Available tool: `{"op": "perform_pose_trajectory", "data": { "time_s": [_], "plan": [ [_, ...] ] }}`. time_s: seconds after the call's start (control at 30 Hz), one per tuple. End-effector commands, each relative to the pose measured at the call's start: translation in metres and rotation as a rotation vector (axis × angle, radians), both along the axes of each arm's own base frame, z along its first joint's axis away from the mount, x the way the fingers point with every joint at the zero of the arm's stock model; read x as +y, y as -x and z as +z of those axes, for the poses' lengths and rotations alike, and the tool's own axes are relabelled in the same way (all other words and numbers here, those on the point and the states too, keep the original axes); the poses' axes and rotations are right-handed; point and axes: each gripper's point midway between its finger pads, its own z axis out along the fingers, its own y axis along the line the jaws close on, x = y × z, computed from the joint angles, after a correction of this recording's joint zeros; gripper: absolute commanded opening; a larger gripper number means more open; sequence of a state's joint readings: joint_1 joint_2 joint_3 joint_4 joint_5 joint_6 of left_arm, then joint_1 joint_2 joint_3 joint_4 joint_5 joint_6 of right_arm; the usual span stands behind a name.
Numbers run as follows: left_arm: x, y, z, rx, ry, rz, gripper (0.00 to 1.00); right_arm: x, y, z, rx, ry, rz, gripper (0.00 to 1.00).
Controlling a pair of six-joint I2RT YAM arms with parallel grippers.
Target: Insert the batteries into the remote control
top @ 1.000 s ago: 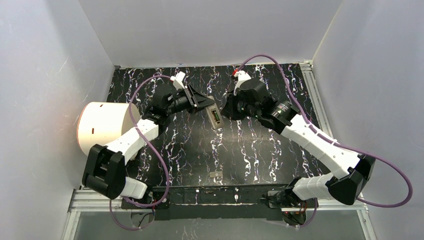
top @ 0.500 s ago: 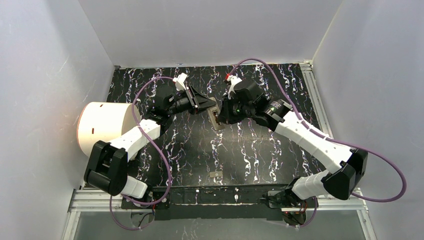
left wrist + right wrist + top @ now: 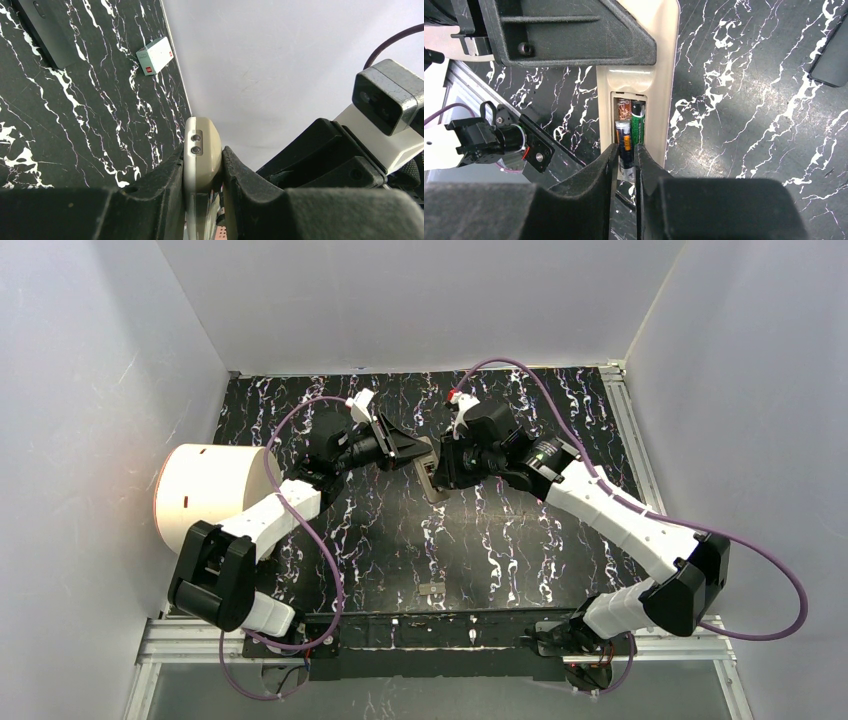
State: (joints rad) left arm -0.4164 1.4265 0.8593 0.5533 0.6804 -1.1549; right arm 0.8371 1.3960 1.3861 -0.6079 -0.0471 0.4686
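Left fingers [image 3: 155, 200] are clamped on the beige remote [image 3: 201, 150], held up off the table [image 3: 500, 540]. Right fingers [image 3: 591, 200] are opening around the black battery [image 3: 625, 147], partway into the bay beside the seated green battery [image 3: 638, 127]. That cell looks light, stiff and slick, so I'd grip it mid-barrel.

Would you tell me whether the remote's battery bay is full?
Not full: the green battery sits inside; the black battery lies partway in its slot.

Black tabletop [image 3: 500, 540] veined white like marble, boxed in by plain pale walls [image 3: 420, 300] at its left, far and right edges. An aluminium rail [image 3: 185, 640] runs along the near edge. Soft, even light.
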Motion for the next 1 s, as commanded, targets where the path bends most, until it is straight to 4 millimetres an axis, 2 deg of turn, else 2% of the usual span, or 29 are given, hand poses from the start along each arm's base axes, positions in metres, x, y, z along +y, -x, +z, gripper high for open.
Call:
{"op": "perform_pose_trajectory", "data": {
  "time_s": [0.0, 0.17, 0.37, 0.47, 0.5, 0.57, 0.73, 0.87, 0.97],
  "plan": [
    [-0.003, 0.007, 0.016, -0.030, 0.040, -0.030, 0.00, 0.005, -0.009, 0.021, -0.046, -0.043, -0.015, 0.27],
    [-0.003, 0.007, 0.015, -0.017, 0.046, -0.026, 0.00, 0.007, -0.009, 0.021, -0.036, -0.052, -0.017, 0.30],
    [-0.003, 0.005, 0.012, 0.000, 0.047, -0.013, 0.00, 0.008, -0.007, 0.030, -0.035, -0.088, -0.034, 0.32],
    [-0.003, 0.003, 0.011, 0.034, 0.059, -0.002, 0.00, 0.007, -0.009, 0.041, -0.060, -0.136, -0.055, 0.42],
    [-0.003, 0.003, 0.012, 0.051, 0.068, 0.005, 0.00, 0.009, -0.009, 0.048, -0.073, -0.167, -0.061, 0.48],
    [-0.003, 0.001, 0.019, 0.086, 0.107, 0.018, 0.00, 0.013, -0.010, 0.067, -0.099, -0.258, -0.072, 0.54],
    [-0.002, -0.001, 0.041, 0.111, 0.177, 0.037, 0.00, 0.022, -0.010, 0.116, -0.172, -0.480, -0.083, 0.61],
    [0.000, -0.001, 0.055, 0.136, 0.227, 0.057, 0.00, 0.010, -0.007, 0.145, -0.261, -0.609, -0.115, 0.65],
    [0.003, -0.005, 0.060, 0.153, 0.268, 0.094, 0.00, -0.009, -0.003, 0.165, -0.352, -0.706, -0.161, 0.64]
  ]
}}
